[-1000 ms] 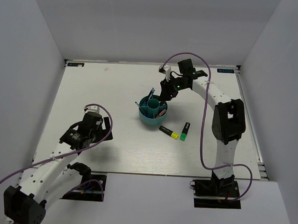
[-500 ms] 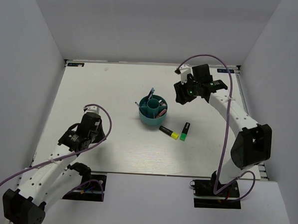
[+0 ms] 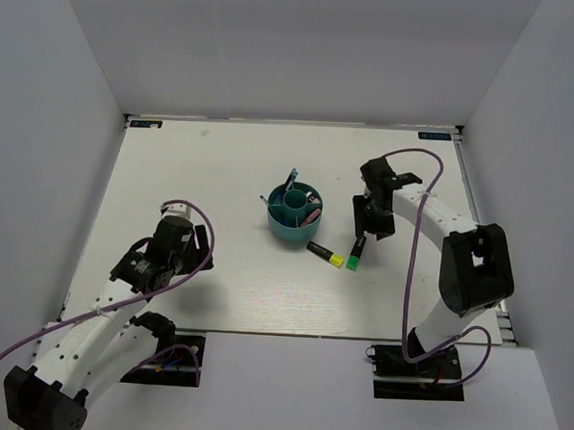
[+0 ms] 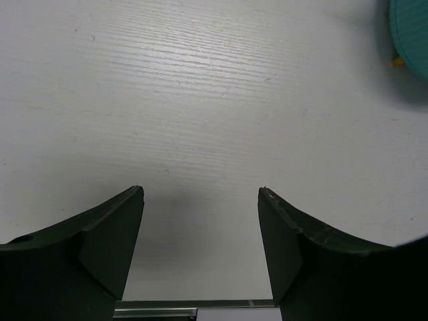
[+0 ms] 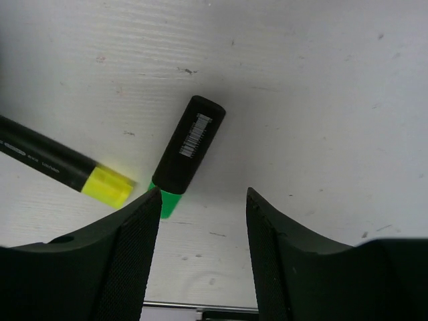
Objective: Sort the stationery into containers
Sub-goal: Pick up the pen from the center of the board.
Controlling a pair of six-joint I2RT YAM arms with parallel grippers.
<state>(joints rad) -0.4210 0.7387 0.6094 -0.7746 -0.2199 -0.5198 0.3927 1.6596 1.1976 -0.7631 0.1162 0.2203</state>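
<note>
The round teal organizer (image 3: 293,225) stands mid-table with blue pens (image 3: 290,181) and a pink pen (image 3: 311,216) in it. Just right of it, two markers lie on the table: a black one with a yellow cap (image 3: 325,254) and a black one with a green cap (image 3: 356,252). My right gripper (image 3: 371,229) hangs open just above the green-capped marker (image 5: 190,144). That marker's cap sits beside the left fingertip (image 5: 150,200), and nothing is between the jaws (image 5: 202,194). The yellow-capped marker (image 5: 60,167) lies to its left. My left gripper (image 3: 200,251) (image 4: 199,190) is open over bare table, far left of the organizer (image 4: 411,33).
White walls close in the table on the left, back and right. The purple cable (image 3: 416,241) loops along the right arm. The table's near edge runs just in front of both arm bases.
The right arm has swung away from above the organizer, out to the right, then down to the green-capped marker. The left arm has stayed in place, its jaws narrowing and spreading again.
</note>
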